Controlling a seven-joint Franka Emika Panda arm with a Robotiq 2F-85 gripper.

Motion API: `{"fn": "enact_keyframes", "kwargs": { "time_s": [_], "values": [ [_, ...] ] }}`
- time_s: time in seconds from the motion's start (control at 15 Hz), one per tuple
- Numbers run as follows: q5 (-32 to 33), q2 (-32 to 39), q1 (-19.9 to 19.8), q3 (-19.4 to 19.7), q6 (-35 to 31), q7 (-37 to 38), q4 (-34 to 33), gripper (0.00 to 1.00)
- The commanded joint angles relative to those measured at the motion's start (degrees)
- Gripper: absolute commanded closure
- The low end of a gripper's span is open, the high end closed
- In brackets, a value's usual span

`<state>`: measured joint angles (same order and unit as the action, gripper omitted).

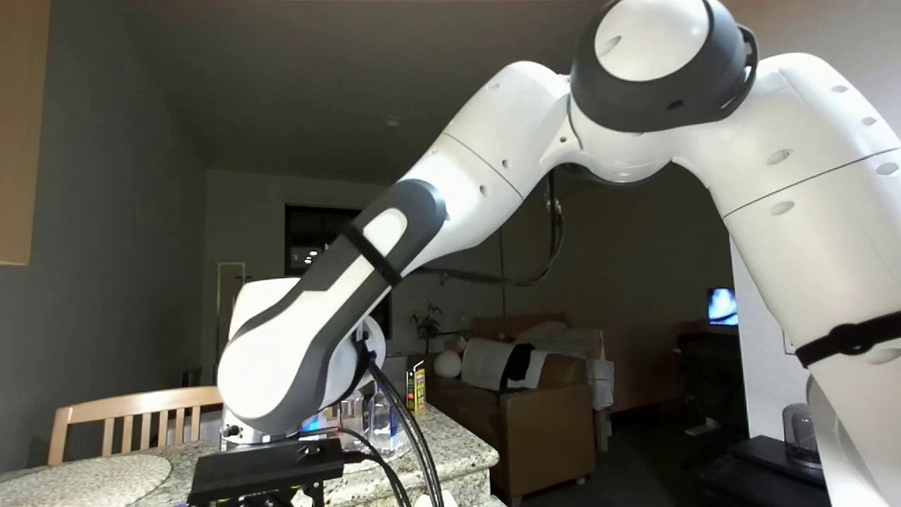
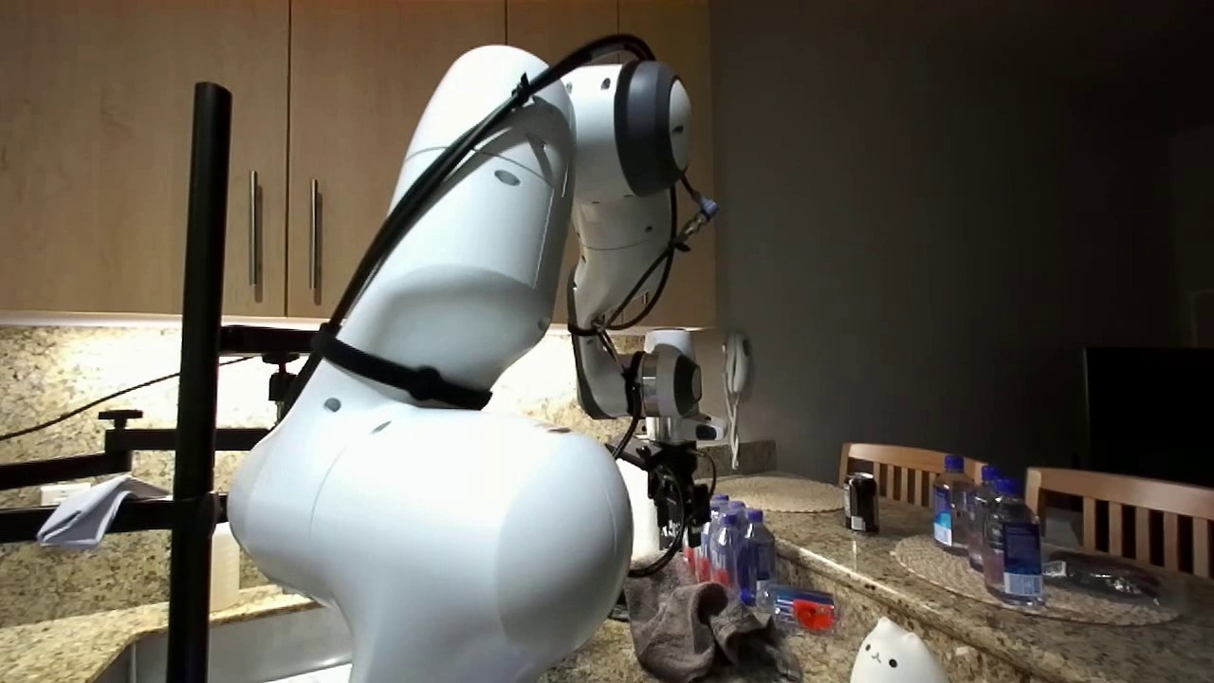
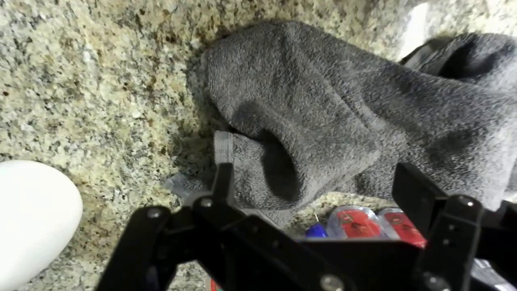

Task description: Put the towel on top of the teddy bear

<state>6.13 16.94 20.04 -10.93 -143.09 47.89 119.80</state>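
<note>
On granite counter (image 3: pixel 109 109): one grey towel (image 3: pixel 291 76), one white figure (image 2: pixel 896 656). Above towel: one pincer (image 3: pixel 313 173), spread wide.

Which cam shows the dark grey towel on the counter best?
Wrist view. The towel fills much of the frame, its folds and nap plain, though it runs off the right edge. In an exterior view the towel is a small crumpled heap low in the picture. No further view shows it.
</note>
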Motion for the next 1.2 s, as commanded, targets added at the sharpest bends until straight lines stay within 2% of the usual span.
{"fn": "enact_keyframes", "kwargs": {
  "time_s": [0.0,0.2,0.67,1.13],
  "values": [
    [0.04,4.41,0.97,2.34,4.08,1.68,-3.98,0.00],
    [-1.57,7.73,0.30,3.25,8.30,0.20,-6.57,0.00],
    [-3.95,15.01,-2.09,4.36,12.32,-5.72,-13.16,0.00],
    [-11.95,22.37,-4.76,3.98,15.18,-13.30,-20.21,0.00]
  ]
}}
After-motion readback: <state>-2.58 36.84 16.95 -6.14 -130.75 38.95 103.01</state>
